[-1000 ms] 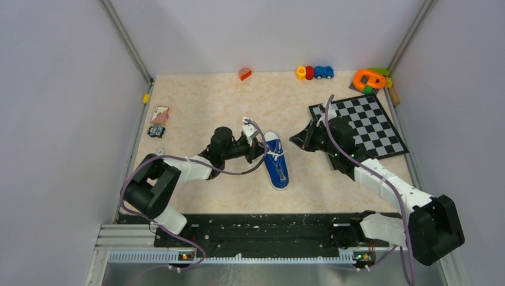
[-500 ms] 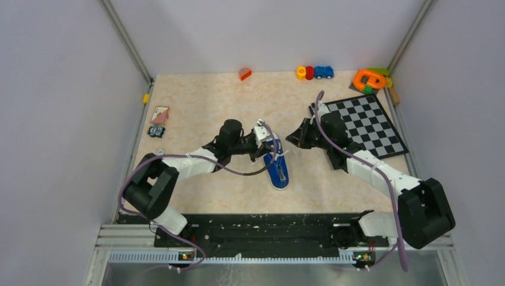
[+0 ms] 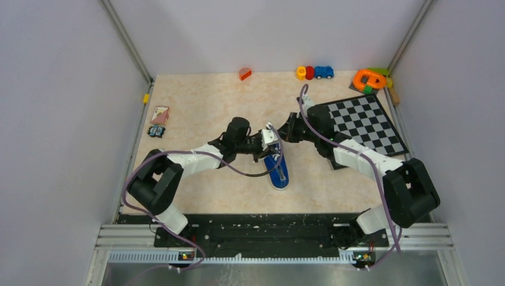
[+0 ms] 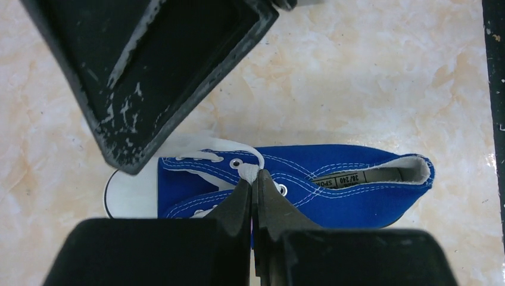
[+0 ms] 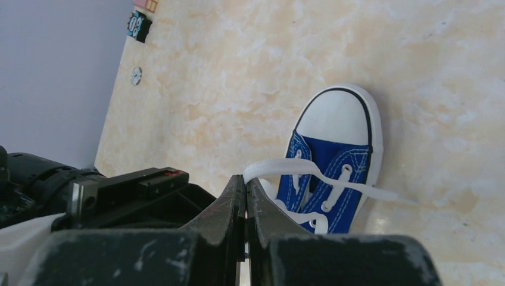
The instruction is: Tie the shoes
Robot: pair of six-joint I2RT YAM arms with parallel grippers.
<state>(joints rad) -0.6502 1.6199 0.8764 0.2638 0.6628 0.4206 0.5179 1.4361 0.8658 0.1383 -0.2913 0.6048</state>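
The small blue canvas sneaker (image 3: 279,170) lies in the middle of the table, its white toe cap pointing away from the arm bases. It also shows in the left wrist view (image 4: 333,185) and the right wrist view (image 5: 333,161). My left gripper (image 3: 269,141) hangs over the laces and is shut on a white lace (image 4: 249,171). My right gripper (image 3: 280,132) is just beyond it, over the toe end, and is shut on the other white lace (image 5: 309,168), which runs out taut to the right. The two grippers nearly touch.
A checkerboard mat (image 3: 364,124) lies at the right. Small toys stand along the far edge: an orange block (image 3: 245,74), a toy car row (image 3: 314,72) and an orange ring toy (image 3: 369,79). Cards (image 3: 159,115) lie at the left.
Both grippers have moved toward each other over the sneaker: the left to the right, the right to the left and forward, and they now meet above the laces.
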